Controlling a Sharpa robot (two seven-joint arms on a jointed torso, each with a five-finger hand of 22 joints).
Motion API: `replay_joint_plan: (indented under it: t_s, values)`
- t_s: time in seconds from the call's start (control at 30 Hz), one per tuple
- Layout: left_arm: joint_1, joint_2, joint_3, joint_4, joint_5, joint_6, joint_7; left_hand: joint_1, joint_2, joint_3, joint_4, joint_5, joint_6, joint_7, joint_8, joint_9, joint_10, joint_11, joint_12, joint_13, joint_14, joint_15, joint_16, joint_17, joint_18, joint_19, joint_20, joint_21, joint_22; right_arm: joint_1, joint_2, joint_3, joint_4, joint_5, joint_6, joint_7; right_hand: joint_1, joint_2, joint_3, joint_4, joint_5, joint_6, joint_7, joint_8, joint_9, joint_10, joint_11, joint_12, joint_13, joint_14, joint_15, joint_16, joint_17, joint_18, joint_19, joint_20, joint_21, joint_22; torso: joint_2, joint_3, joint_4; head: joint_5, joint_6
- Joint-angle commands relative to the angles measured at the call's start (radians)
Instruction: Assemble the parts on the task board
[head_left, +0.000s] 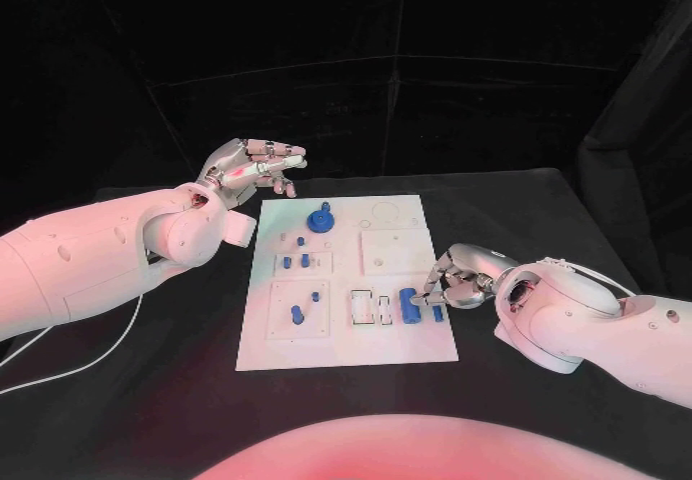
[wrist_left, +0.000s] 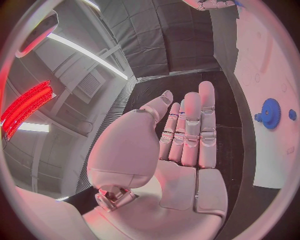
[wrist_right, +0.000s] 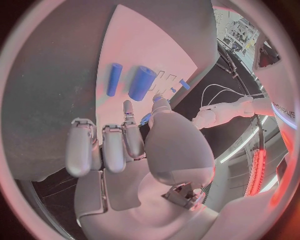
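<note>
So, head view first: the white task board (head_left: 346, 345) is lying in the middle of the black table (head_left: 548, 210), its long side running away from the robot, with bare table showing on every side of it. The left hand (head_left: 254, 166) is hovering off the board's far left corner, fingers spread and holding nothing. The right hand (head_left: 459, 282) is sitting at the board's right edge, holding nothing. Just beside it a blue cylinder (head_left: 408, 303) is lying with its long axis along the board's length. A blue gear (head_left: 320, 219) is sitting at the far end.

Left wrist view: the left hand (wrist_left: 187, 135) is looking flat and open, fingers straight, with the gear (wrist_left: 270, 113) well apart from it.

Right wrist view: the right hand's (wrist_right: 131, 145) fingers are curling over the board edge; the cylinder (wrist_right: 141, 83) and a thinner blue peg (wrist_right: 114, 79) are lying just beyond the fingertips, side by side.
</note>
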Motion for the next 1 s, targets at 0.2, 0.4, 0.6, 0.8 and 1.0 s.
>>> replay_joint_plan:
  t_s: [0.2,0.4,0.6,0.8,1.0]
  values:
    - [0.001,-0.003,0.001,0.005,0.004,0.013,0.010,0.006,0.001,-0.001,-0.004,0.000,-0.002,0.002,0.005,-0.002,-0.006,0.000,0.003,-0.001,-0.005,-0.001,-0.002,-0.001,0.013,0.001,-0.002,-0.005,-0.001,-0.022,0.043,0.000,-0.022,-0.054,0.032,-0.033,0.010,-0.008,-0.001,0.011,-0.002,-0.013,0.001,0.007,0.004,0.009,0.001,0.006,0.011,0.079,-0.005,0.006,0.101,-0.017,0.010,0.002,0.005,0.003,0.001,-0.0007,-0.0012,0.004,-0.002]
    - [0.001,-0.005,0.001,0.006,0.004,0.013,0.009,0.006,0.001,-0.001,-0.004,0.000,-0.002,0.002,0.005,-0.002,-0.006,0.000,0.003,-0.001,-0.005,-0.001,-0.002,-0.001,0.013,0.001,-0.002,-0.005,-0.001,-0.033,0.074,0.000,-0.048,-0.061,0.048,-0.036,0.020,-0.005,-0.002,0.014,0.003,-0.017,0.001,0.013,0.008,0.011,0.002,0.010,0.017,0.079,-0.004,0.011,0.104,-0.017,0.010,0.002,0.006,0.006,-0.001,-0.0016,0.0005,0.002,0.000]
    - [0.001,-0.006,0.001,0.008,0.004,0.014,0.009,0.006,0.001,-0.001,-0.004,0.000,-0.002,0.002,0.005,-0.002,-0.006,0.000,0.003,-0.001,-0.005,-0.001,-0.002,-0.001,0.013,0.001,-0.002,-0.005,-0.001,-0.039,0.100,0.000,-0.077,-0.074,0.065,-0.042,0.032,0.003,-0.001,0.015,0.009,-0.021,0.001,0.018,0.012,0.010,0.002,0.010,0.020,0.079,-0.003,0.013,0.104,-0.017,0.011,0.003,0.007,0.008,0.000,-0.0015,0.0013,0.004,-0.002]
    - [0.001,-0.008,0.001,0.009,0.004,0.015,0.008,0.005,0.001,-0.002,-0.003,0.000,-0.002,0.002,0.005,-0.002,-0.007,0.000,0.004,-0.001,-0.005,0.000,-0.002,-0.002,0.013,0.001,-0.001,-0.006,-0.002,-0.044,0.116,0.000,-0.091,-0.072,0.067,-0.041,0.060,0.020,-0.007,0.011,0.077,-0.024,0.000,0.039,0.027,0.013,0.001,0.014,0.034,0.078,-0.004,0.023,0.110,-0.019,0.012,0.003,0.012,0.018,0.000,-0.0021,0.0010,0.006,-0.002]
    - [0.001,-0.010,0.001,0.011,0.004,0.015,0.008,0.005,0.001,-0.002,-0.003,0.000,-0.002,0.002,0.005,-0.002,-0.007,0.000,0.004,-0.001,-0.005,0.000,-0.002,-0.002,0.013,0.001,-0.001,-0.006,-0.002,-0.046,0.113,0.000,-0.085,-0.063,0.024,-0.036,0.084,0.038,-0.009,0.005,0.149,-0.018,-0.004,0.057,0.040,0.016,-0.002,0.016,0.042,0.078,-0.006,0.029,0.113,-0.020,0.014,0.002,0.016,0.026,-0.001,-0.0034,-0.0021,0.008,-0.002]
